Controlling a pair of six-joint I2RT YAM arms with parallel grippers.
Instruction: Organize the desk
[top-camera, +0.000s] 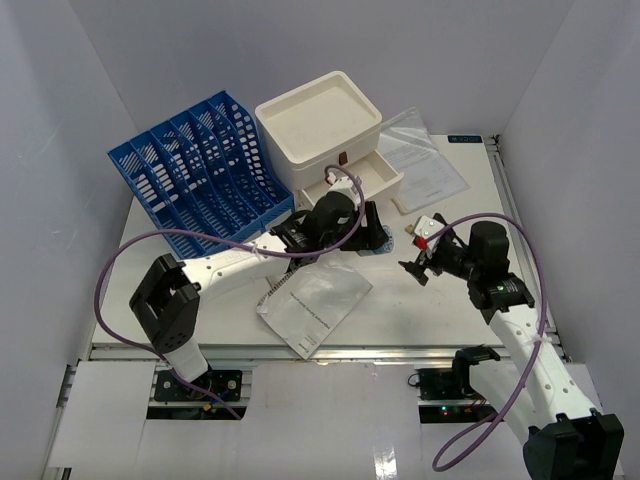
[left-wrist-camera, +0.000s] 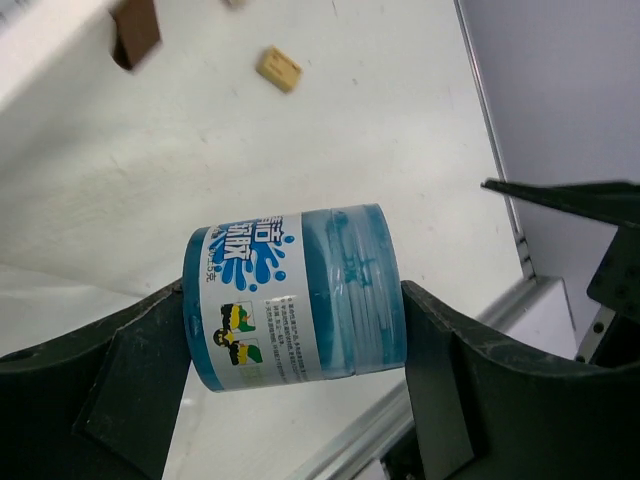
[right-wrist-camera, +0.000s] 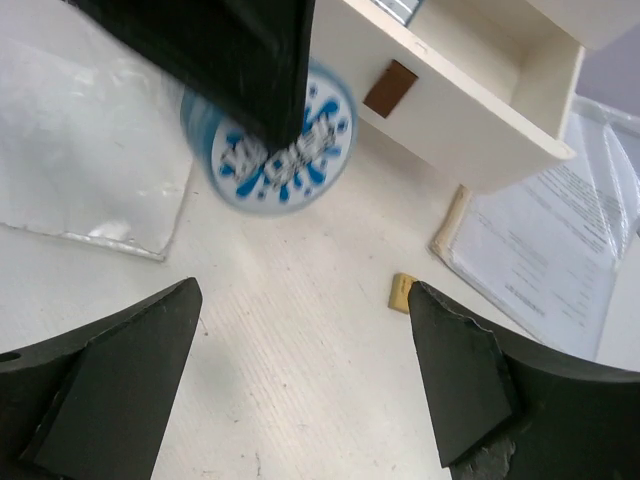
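**Item 1: counter.** White, flat and rigid, it fills the workspace. I have nothing to grasp here; it only carries the rest.

**Item 2: blue jar.** A short cylinder with a printed label around one half and translucent blue plastic on the other.
- Location: in front of the open drawer of the white drawer box, beside the plastic sleeve.
- Hold: the left gripper pinches it end to end, one finger on each flat face, with the jar lying sideways between them.
- Height: it appears raised off the counter, though I cannot be sure from these views.
- Handling: I judge it hard-walled, smooth and fairly light. The glossy ends could slide or let it rotate under a loose squeeze. Firm pressure across the flat faces suits it better than a grip on the curved wall.

**Item 3: right gripper.** Its fingers are spread wide with nothing between them. It is pointed at the counter just beside the jar.

**Item 4: small tan block.** It lies loose near the drawer front. It looks light and stiff, so I would take it across its short sides.

**Item 5: blue file rack.** It stands at the far left.

**Item 6: sleeved papers.** They lie at the far right. They are thin, floppy and slick, so I would lift them by an edge.
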